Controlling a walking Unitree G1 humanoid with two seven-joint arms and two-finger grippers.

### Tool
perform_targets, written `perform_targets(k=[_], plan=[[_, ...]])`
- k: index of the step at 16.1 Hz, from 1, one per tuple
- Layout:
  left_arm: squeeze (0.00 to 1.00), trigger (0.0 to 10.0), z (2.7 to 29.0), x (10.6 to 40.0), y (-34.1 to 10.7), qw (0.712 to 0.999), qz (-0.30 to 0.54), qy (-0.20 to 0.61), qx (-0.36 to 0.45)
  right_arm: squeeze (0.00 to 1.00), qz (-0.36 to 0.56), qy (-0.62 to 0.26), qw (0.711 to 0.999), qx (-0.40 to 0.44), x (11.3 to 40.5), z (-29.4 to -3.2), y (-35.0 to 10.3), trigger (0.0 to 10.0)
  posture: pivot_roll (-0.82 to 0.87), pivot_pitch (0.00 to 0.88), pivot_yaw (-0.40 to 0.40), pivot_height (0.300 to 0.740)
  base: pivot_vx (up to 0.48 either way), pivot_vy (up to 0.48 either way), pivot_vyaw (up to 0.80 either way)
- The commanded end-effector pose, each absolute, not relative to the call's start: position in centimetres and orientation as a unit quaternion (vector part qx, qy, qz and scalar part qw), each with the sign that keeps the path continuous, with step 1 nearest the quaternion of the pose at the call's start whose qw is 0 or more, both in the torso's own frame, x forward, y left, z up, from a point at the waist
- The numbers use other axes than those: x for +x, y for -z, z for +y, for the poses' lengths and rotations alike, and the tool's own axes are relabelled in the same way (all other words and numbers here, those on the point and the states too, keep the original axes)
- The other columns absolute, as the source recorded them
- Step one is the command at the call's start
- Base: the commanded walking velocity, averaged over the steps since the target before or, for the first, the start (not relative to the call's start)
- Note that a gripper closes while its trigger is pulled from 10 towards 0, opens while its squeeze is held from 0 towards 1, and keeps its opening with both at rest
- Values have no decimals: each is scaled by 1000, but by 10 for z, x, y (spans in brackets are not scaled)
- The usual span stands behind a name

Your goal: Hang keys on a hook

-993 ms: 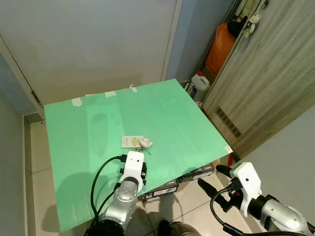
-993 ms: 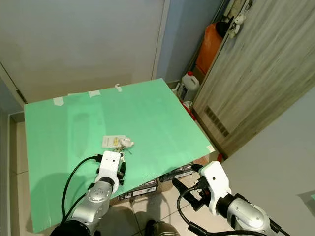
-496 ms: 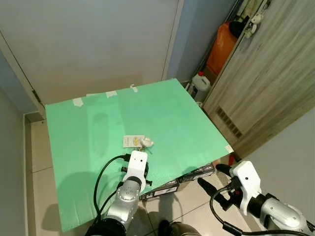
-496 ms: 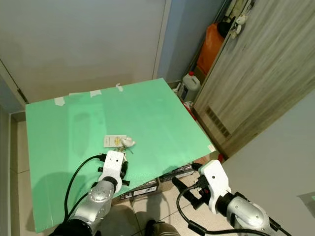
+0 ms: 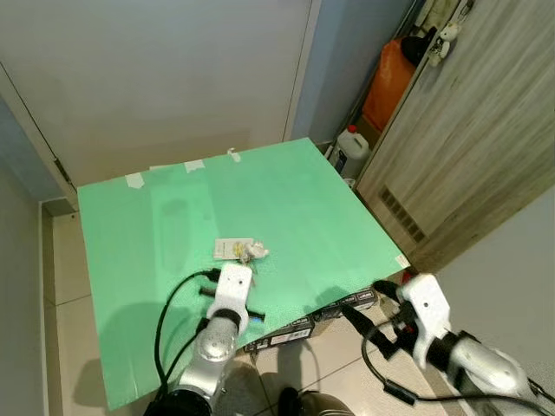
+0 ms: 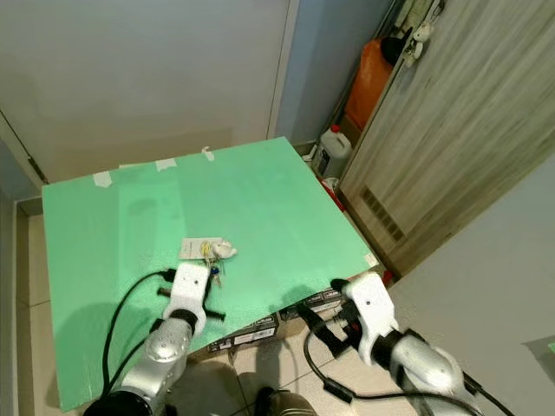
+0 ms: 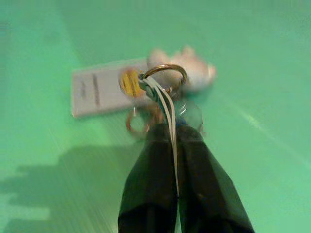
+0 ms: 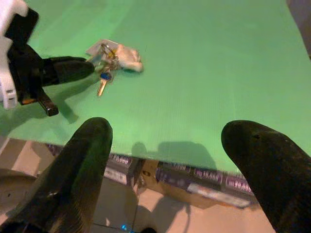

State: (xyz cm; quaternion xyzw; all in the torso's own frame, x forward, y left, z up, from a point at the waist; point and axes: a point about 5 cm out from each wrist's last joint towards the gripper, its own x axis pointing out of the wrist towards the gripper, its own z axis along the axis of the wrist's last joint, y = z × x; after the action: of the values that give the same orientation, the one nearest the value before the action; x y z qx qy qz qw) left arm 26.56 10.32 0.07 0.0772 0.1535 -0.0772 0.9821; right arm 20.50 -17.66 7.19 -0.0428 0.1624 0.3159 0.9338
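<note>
The keys [image 5: 245,251] lie on a green board [image 5: 295,199], near its middle. They are a metal ring [image 7: 165,74] with a white tag [image 7: 97,90], a pale fluffy charm [image 8: 129,57] and a blue-headed key [image 8: 102,80]. My left gripper [image 7: 172,128] rests low over the board right in front of them. Its black fingers are shut, with the bunch's white cord pinched between them. My right gripper [image 8: 167,128] hovers open off the board's front right corner, with nothing between its fingers [image 8: 92,141].
The board rests on cardboard boxes [image 5: 347,305] over a tiled floor. A wooden cupboard [image 5: 468,147] stands on the right, with a small white plush toy [image 5: 447,36] hanging at its top. An orange bag [image 5: 390,74] and a white jug [image 5: 351,146] sit in the far right corner.
My left gripper has edged forward to the keys. The right arm has moved in slightly closer to the board's front edge.
</note>
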Motion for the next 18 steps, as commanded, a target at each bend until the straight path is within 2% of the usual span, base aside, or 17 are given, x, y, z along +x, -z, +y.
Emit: perform_targets(k=[1,4,9,14,18], plan=[[0,0,99,267,-6,984,136,87,73,0,164,-306,936,-52,206,-182,-71,10000,-163,85,-126,740,0,0,0],[0,0,97,277,-29,990,75,95,75,0,158,-303,938,-53,213,-184,-72,10000,-145,66,-122,740,0,0,0],[0,0,92,295,-67,987,4,136,91,0,139,-299,943,-42,228,-171,-69,10000,-104,12,-93,740,0,0,0],[0,0,97,322,-111,983,-38,160,85,0,97,-280,955,-18,259,-150,-70,10000,-38,0,-38,740,0,0,0],[0,0,119,344,-156,987,-76,119,76,0,6,-209,976,60,302,-143,-111,10000,4,0,2,740,0,0,0]])
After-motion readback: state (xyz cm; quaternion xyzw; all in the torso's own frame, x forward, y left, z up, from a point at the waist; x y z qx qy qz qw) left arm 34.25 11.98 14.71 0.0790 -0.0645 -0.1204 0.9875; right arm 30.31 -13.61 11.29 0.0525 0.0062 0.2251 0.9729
